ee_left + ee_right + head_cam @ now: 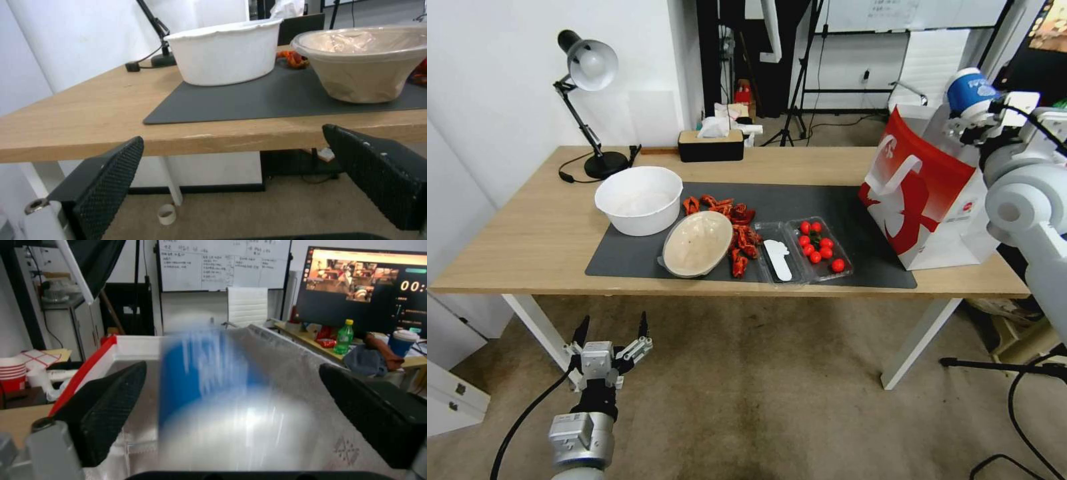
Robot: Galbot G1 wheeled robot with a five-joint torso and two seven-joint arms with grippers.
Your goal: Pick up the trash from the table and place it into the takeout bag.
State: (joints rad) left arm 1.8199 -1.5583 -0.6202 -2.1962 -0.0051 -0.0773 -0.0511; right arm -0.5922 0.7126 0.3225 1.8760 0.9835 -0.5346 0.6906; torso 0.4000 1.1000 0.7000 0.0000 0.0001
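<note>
Red-and-white, the takeout bag (924, 200) stands at the desk's (527, 227) right end; the right pincer (970, 110) hovers above its mouth beside the blue-white cup (968, 88). The left pincer (614, 333) hangs low before the desk, fingers spread wide.

Left wrist view: the beige shallow bowl (367, 63) sits on the grey mat (249, 103).

Right wrist view: the blurred cup (213, 396) lies between wide-apart fingers (106, 406), touching neither, over the foil lining (289, 353).
</note>
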